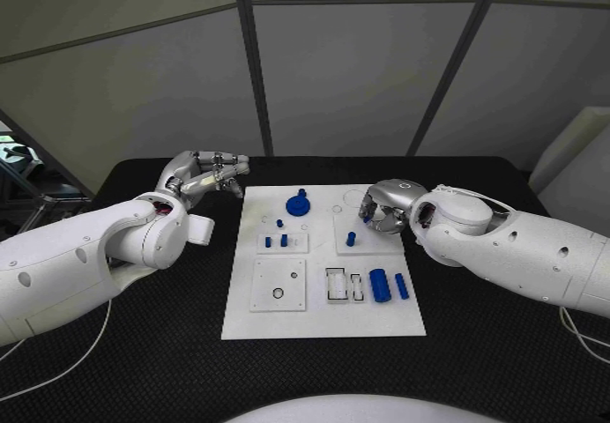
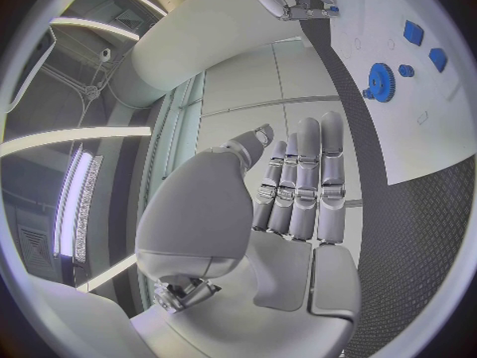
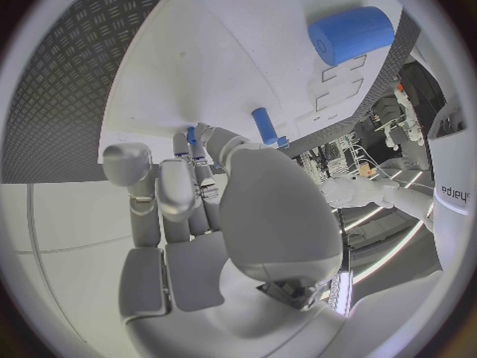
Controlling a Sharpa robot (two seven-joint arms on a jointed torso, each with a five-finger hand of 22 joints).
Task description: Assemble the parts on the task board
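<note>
The white task board (image 1: 324,304) lies in the middle of the table. A blue gear (image 1: 298,204) stands at its far end, with small blue pegs (image 1: 278,239) in front of it. My right hand (image 1: 385,207) hangs over the board's far right part, fingers curled in. A small blue part (image 3: 191,134) shows pinched at its fingertips, close above the board (image 3: 249,64). Another blue peg (image 1: 351,238) stands just before that hand. My left hand (image 1: 204,172) is raised beside the board's far left corner, fingers straight (image 2: 298,183) and holding nothing.
A thick blue cylinder (image 1: 380,285) and a thin blue rod (image 1: 402,285) lie at the board's right side, beside rectangular slots (image 1: 337,284). A white inset plate (image 1: 278,284) with holes sits at the near left. Black table (image 1: 152,352) surrounds the board.
</note>
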